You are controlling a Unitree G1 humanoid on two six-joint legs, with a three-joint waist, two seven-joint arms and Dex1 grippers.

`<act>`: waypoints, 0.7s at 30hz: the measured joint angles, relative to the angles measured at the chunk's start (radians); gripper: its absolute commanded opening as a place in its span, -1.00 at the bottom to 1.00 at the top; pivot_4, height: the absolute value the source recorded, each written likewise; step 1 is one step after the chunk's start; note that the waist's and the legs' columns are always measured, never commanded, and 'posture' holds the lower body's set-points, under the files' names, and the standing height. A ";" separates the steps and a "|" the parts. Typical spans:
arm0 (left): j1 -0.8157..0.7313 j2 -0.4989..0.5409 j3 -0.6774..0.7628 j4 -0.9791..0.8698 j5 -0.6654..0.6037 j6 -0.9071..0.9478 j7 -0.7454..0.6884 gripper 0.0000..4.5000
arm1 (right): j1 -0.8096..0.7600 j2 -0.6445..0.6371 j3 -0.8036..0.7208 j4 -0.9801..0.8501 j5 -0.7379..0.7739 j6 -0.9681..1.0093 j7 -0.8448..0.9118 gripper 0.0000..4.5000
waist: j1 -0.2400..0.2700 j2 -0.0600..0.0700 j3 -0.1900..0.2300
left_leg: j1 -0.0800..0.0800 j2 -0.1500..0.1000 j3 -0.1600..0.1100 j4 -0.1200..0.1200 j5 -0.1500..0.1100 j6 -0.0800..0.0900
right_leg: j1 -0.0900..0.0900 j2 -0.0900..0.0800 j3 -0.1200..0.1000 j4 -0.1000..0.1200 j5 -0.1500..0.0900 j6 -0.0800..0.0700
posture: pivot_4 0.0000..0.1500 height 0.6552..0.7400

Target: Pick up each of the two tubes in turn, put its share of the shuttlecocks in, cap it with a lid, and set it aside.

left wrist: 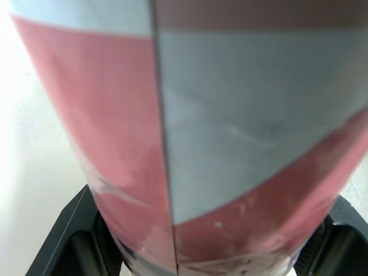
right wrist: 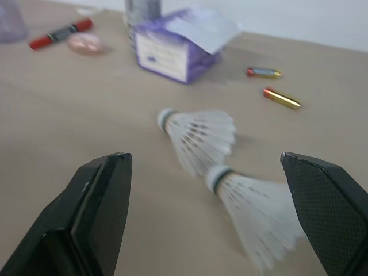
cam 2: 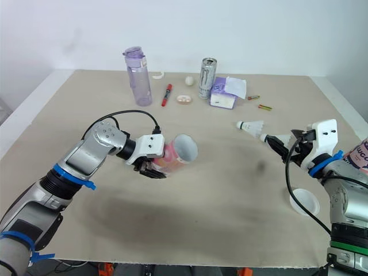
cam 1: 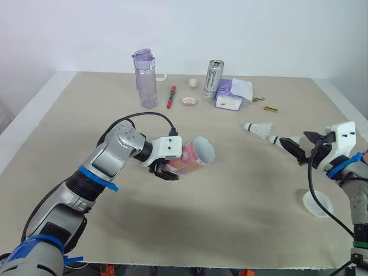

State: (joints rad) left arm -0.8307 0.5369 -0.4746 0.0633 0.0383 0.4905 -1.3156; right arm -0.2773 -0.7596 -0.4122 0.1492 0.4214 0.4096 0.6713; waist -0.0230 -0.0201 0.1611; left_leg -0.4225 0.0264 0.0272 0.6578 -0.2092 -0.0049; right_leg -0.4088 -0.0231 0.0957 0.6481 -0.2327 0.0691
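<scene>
Looking down from the head, the left hand [cam 1: 165, 170] is clamped on a pink tube [cam 1: 194, 154]. It holds the tube on its side above the tabletop [cam 1: 241, 230], open mouth turned toward the right arm. The right hand [cam 1: 300, 147] hangs low near the tabletop's right edge, fingers apart, right at a shuttlecock [cam 1: 283, 140]. A second shuttlecock [cam 1: 260, 129] lies just beyond that one. A white lid [cam 1: 318, 203] rests on the tabletop close by the right arm. Along the far side stand a purple bottle [cam 1: 145, 78] and a drink can [cam 1: 214, 79], with a red marker [cam 1: 171, 96] lying between them and a purple tissue pack [cam 1: 232, 95] just beside the can. At the right border of the right eye view, what looks like a second pink tube [cam 2: 361, 153] peeks in.

From the left wrist, the tube's pink and pale wall sits tight between the two black fingers [left wrist: 72, 241], one on each side.

From the right wrist, the fingers stand wide apart. The nearer shuttlecock lies on the tabletop between them and neither finger touches it. The other shuttlecock is just beside it, and farther off are the tissue pack and two small gold cylinders [right wrist: 282, 99].
</scene>
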 measured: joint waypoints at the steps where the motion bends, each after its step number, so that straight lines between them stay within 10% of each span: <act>1: 0.000 0.000 0.000 0.000 0.000 0.001 0.000 0.40 | -0.001 0.000 0.000 0.009 -0.002 -0.001 -0.001 0.97 | 0.000 0.000 0.000 | 0.000 0.000 0.000 0.000 0.000 0.000 | 0.000 0.000 0.000 0.000 0.000 0.000 | 1.00 1.00; 21: 0.000 0.002 0.000 -0.006 0.001 0.018 0.007 0.40 | -0.129 0.047 0.064 0.346 -0.056 -0.080 0.017 0.97 | -0.003 0.001 0.000 | 0.000 0.000 0.000 0.000 0.000 0.000 | 0.000 0.000 0.001 0.000 0.000 0.001 | 1.00 1.00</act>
State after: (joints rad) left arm -0.8305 0.5386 -0.4743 0.0574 0.0389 0.5084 -1.3084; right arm -0.4065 -0.7127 -0.3486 0.4948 0.3656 0.3292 0.6884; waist -0.0255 -0.0194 0.1612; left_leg -0.4222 0.0261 0.0275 0.6578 -0.2092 -0.0048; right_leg -0.4088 -0.0228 0.0968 0.6478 -0.2323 0.0697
